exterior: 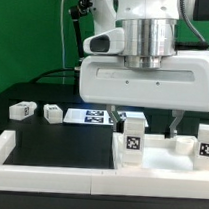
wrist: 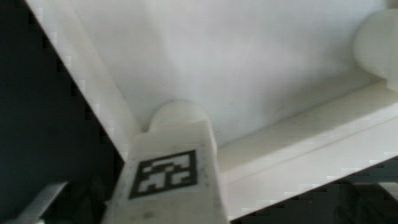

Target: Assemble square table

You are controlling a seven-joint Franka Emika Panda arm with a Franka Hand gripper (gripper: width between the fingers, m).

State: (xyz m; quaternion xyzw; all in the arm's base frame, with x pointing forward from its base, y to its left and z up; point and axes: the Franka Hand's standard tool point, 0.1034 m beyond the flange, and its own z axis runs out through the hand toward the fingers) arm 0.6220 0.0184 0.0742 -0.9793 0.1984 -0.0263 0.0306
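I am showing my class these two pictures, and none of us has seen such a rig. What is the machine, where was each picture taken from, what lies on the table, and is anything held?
The big white machine is a robot arm. Its gripper has two thin fingers, spread apart, and a white leg shows between them, not held. One picture comes from a camera off the arm, the other from a camera on its wrist, up close. On the black table lies the white tabletop, with the first leg and the second leg upright at it. Two loose legs lie further off, near the flat marker board.
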